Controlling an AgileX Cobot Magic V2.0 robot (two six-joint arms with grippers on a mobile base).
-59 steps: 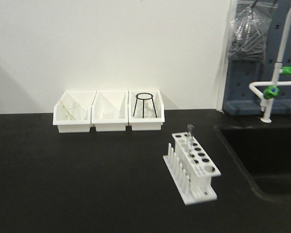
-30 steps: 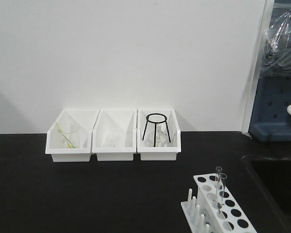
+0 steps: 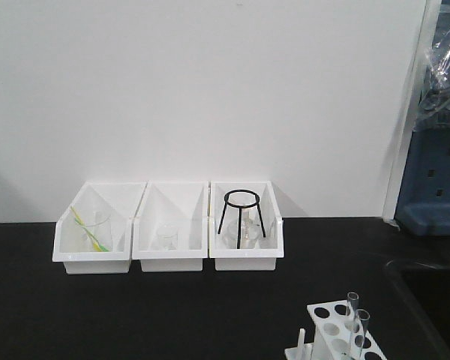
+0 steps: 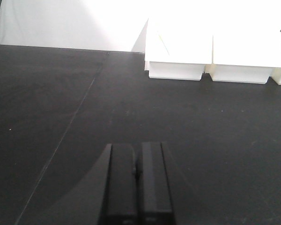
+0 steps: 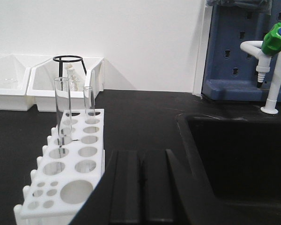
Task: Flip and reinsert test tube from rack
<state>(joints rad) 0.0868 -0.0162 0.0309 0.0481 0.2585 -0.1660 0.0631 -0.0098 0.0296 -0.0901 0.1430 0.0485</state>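
Right wrist-mounted view gives the clearest look at the task's things: the white rack [image 5: 68, 174] stands on the black bench [image 5: 140, 110] just beside the sink [image 5: 239, 154] at the bench's right side, its top plate pierced by two rows of round holes, with short pegs [image 5: 41, 165] along its left side. Two slim clear glass tubes stand upright in it, open ends up. The nearer test tube [image 5: 62, 110] rises taller in frame on the peg side, and the second test tube [image 5: 88, 102] stands toward the rack's far end. The right gripper [image 5: 140, 187] hangs just beside the rack with its fingers pressed together and nothing between them. This view alone shows the green-capped tap [image 5: 276, 40]; it also shows the blue pegboard [image 5: 234, 51] behind the sink. The left wrist-mounted view shows no rack, only bare bench and the left gripper [image 4: 136, 183], likewise closed on nothing, well apart from the bins. The front-facing view alone shows all three white bins [image 3: 169, 259] in a row at the bench's back edge against the wall, the left one holding a beaker [image 3: 97, 229], the right one a black tripod stand [image 3: 242, 214]. Compared with half a second ago, the rack sits lower and further right in that view, now largely cut off by the bottom edge, and the bins sit lower too; both tubes remain in the rack.
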